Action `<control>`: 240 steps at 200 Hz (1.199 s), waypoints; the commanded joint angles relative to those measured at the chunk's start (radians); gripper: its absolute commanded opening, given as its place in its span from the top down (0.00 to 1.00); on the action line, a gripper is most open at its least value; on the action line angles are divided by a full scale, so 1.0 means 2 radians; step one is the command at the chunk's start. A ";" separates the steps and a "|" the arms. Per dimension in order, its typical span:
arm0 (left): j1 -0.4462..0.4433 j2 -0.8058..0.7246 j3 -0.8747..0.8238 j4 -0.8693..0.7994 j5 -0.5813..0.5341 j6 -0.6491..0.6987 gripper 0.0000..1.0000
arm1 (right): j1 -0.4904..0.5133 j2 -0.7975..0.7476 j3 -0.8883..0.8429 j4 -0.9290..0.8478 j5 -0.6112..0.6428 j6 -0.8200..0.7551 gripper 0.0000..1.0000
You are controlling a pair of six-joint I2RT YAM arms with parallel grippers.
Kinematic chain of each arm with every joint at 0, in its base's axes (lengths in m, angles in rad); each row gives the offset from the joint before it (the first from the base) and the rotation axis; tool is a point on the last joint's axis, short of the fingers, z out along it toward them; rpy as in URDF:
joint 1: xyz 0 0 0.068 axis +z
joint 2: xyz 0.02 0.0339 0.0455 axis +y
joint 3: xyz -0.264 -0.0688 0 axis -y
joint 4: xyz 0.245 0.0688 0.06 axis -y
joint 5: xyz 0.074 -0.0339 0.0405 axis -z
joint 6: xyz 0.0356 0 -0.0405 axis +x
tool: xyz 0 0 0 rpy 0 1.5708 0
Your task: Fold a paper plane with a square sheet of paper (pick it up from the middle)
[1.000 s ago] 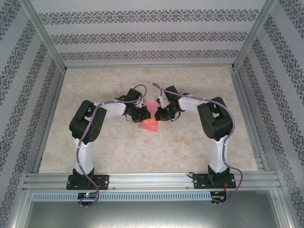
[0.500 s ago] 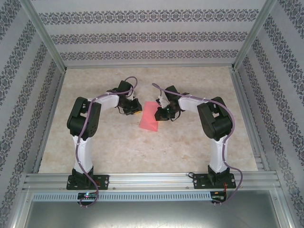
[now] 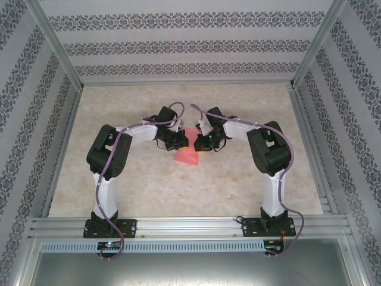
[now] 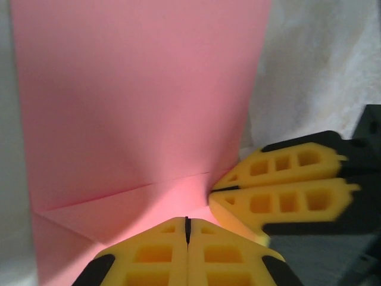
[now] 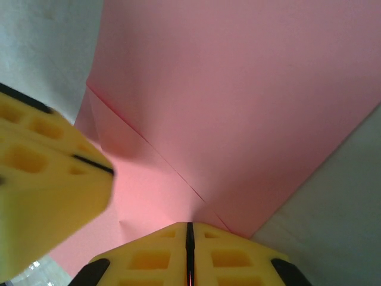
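Closely, left tool and right tool crowd the paper.

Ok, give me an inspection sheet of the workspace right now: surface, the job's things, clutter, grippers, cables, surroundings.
Surface: table, beige marbled top, bare apart from the paper.
Job's things: square sheet of paper, pink-red, mid-table, partly folded with a visible crease.
Clutter: nothing seen.
Grippers: left gripper shut, right gripper shut, tips of both at the paper; a pinch cannot be confirmed.
Cables: purple cables run along both arms, away from the paper.
Surroundings: patterned walls, metal frame rail at the near edge.
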 commanded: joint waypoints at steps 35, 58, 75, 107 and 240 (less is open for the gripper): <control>0.000 0.038 0.002 -0.030 -0.034 0.010 0.98 | -0.005 -0.008 0.022 -0.042 0.002 0.000 0.90; -0.001 0.037 -0.017 -0.034 -0.045 0.011 0.99 | -0.004 -0.045 0.021 -0.030 -0.011 0.034 0.87; -0.001 0.038 -0.030 -0.031 -0.047 0.008 0.99 | 0.000 -0.071 0.017 -0.029 -0.002 0.070 0.87; -0.001 0.041 -0.042 -0.021 -0.045 0.000 1.00 | 0.030 -0.101 -0.009 -0.032 0.057 0.147 0.93; -0.001 0.043 -0.054 -0.008 -0.047 -0.017 1.00 | 0.100 -0.058 -0.024 0.008 0.113 0.272 1.00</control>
